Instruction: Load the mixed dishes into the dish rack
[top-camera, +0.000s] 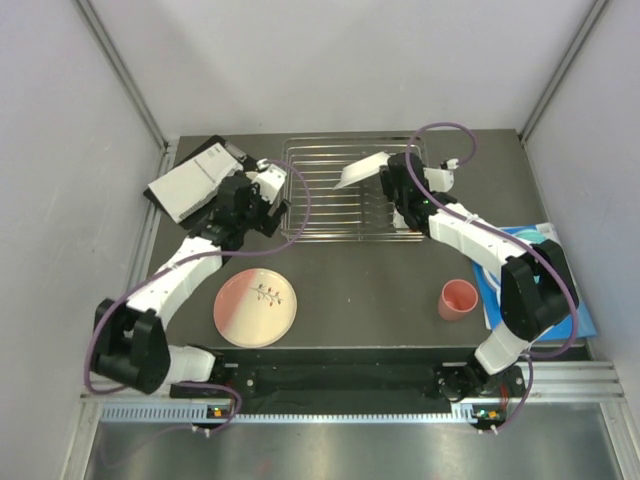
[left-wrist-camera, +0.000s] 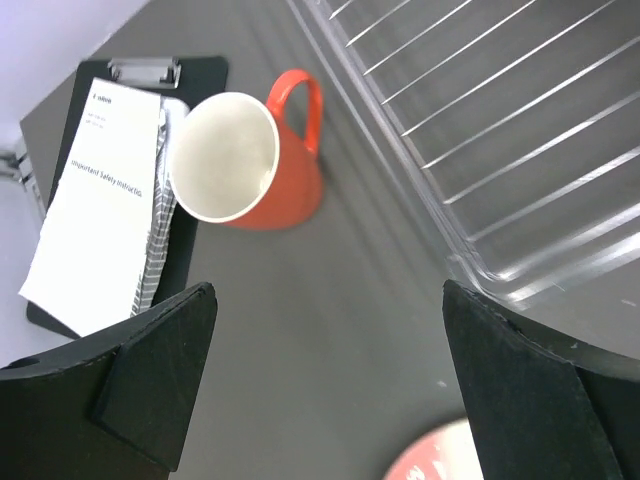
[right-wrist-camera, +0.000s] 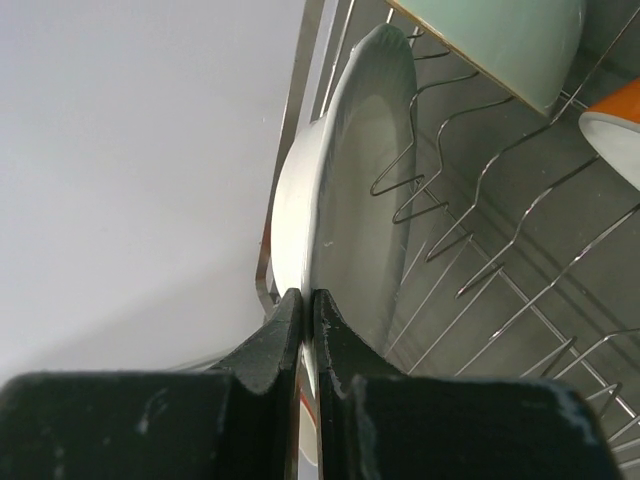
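Note:
My right gripper is shut on the rim of the white plate. It holds the plate on edge and tilted over the wire dish rack, near its back right. Past the plate in the right wrist view are the mint green bowl and part of an orange dish. My left gripper hangs open above the table just left of the rack, with the orange mug ahead of it and nothing between its fingers. The pink-and-cream plate lies front left. The salmon-pink cup stands front right.
A black clipboard with a white booklet lies at the back left, close to the mug. Blue and turquoise items sit at the right edge, under my right arm. Grey walls close in the table on three sides.

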